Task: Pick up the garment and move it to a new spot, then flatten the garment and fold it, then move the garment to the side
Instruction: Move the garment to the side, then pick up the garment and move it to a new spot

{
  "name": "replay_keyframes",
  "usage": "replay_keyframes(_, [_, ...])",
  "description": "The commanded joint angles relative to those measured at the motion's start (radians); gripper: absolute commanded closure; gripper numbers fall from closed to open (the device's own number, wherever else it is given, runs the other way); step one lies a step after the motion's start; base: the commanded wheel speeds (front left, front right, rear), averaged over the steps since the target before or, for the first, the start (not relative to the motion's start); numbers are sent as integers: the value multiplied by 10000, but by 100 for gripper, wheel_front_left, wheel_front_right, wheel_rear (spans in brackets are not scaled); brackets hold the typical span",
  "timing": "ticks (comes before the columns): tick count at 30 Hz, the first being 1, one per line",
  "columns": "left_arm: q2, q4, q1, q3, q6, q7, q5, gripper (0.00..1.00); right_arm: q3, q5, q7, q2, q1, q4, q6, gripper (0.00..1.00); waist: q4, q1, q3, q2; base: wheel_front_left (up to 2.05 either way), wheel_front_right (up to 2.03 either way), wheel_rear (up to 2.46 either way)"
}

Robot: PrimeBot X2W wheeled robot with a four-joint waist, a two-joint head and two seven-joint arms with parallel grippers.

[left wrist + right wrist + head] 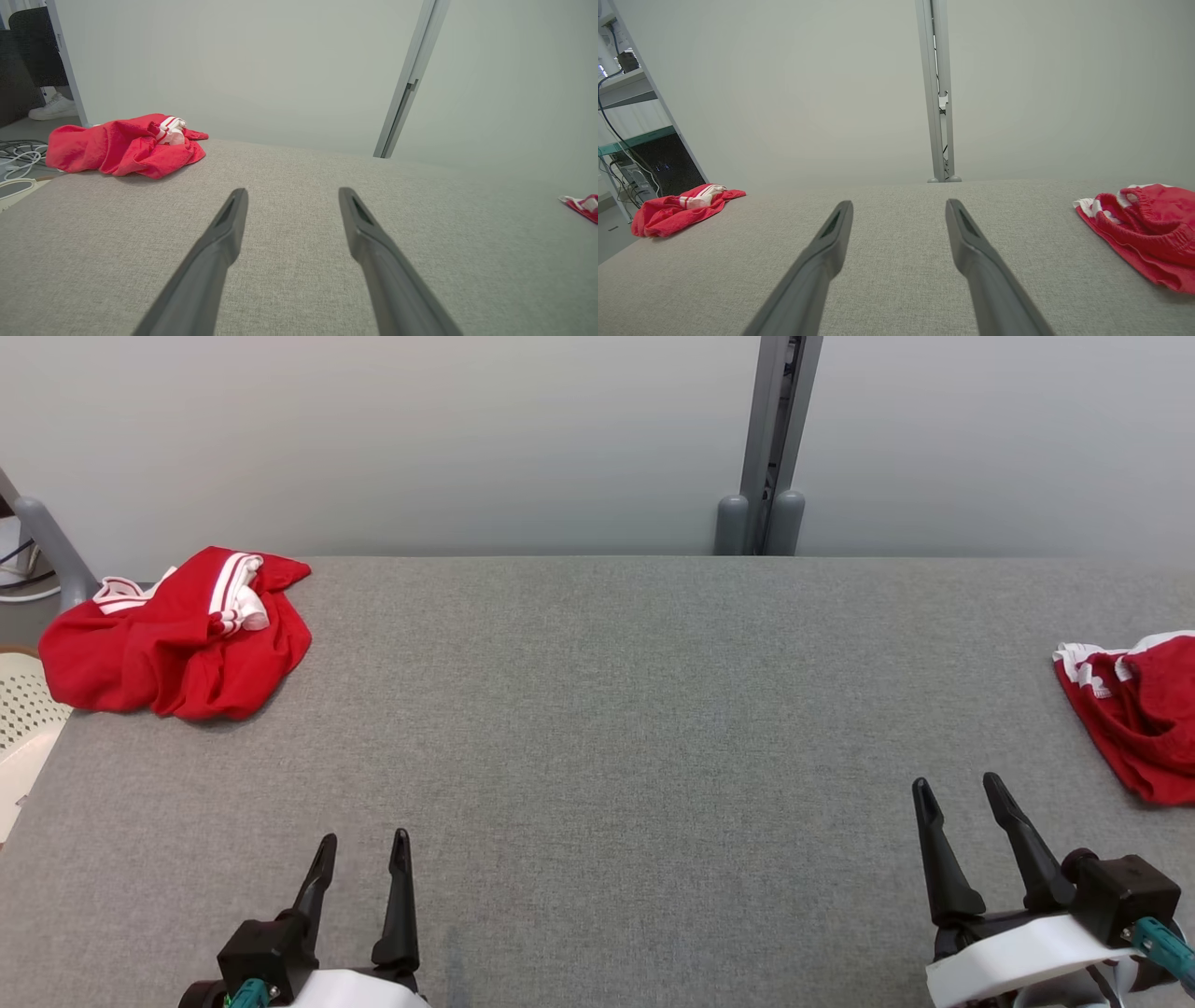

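Note:
A crumpled red garment (177, 639) with white stripes lies at the far left corner of the grey table (597, 728); it also shows in the left wrist view (124, 145) and the right wrist view (679, 210). A second red and white garment (1134, 714) lies bunched at the table's right edge, close in the right wrist view (1141, 231). My left gripper (364, 845) stands open near the front edge at lower left, nothing between its fingers (219, 238). My right gripper (957, 789) stands open at lower right, a short way left of the second garment.
A grey post (770, 448) rises behind the table's far edge against a pale wall. A white perforated basket (23, 709) sits off the left edge. Cables (18, 156) and a person's shoe (53, 107) are on the floor at the left. Shelving (630, 121) stands beyond.

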Motion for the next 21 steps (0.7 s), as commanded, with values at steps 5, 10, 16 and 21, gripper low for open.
replay_keyframes(5, [23, -1, 139, 109, -84, -15, 100, 0, -25, 92, 99, -46, 155, -36, 1, 0, -8, 0, -77, 0, 0, 0, 0])
replay_keyframes(10, [11, -1, 135, 137, -108, -14, 163, 0, -61, 115, 118, -45, 193, -25, 1, 0, 24, 0, -76, 0, 0, 0, 0])
replay_keyframes(16, [0, 29, 95, 168, -123, -14, 175, 0, -137, 79, 153, -45, 154, 24, 1, 0, 48, 0, -55, 0, 0, 0, 0])
replay_keyframes(21, [-12, 56, 64, 180, -142, -14, 203, 0, -187, 20, 191, -45, 107, 100, 1, 0, 69, 0, -60, 0, 0, 0, 0])
